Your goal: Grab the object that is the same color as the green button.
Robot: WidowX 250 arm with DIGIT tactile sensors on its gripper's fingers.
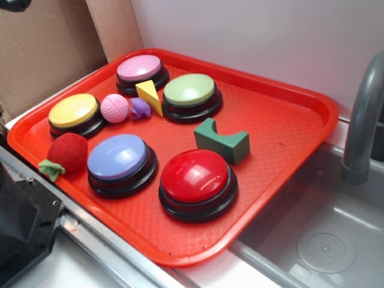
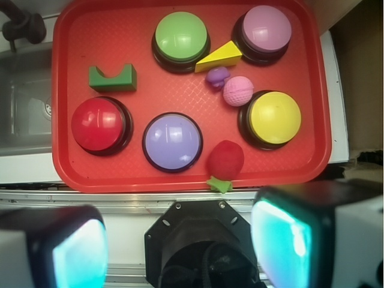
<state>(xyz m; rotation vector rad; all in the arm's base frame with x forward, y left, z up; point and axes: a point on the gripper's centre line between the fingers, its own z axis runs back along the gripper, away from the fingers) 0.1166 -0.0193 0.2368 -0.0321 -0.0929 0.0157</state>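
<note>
A small dark green block with a curved notch in its top lies on the red tray, between the green button and the red button. In the wrist view the block is at the upper left, left of the green button. My gripper is high above the tray's near edge. Its two fingers stand wide apart with nothing between them. Only a dark bit of the gripper shows in the exterior view, at the top left corner.
The tray also holds yellow, pink and blue-lavender buttons, a yellow wedge, a pink ball, a small purple toy and a red plush strawberry. A sink with a grey faucet lies to the right.
</note>
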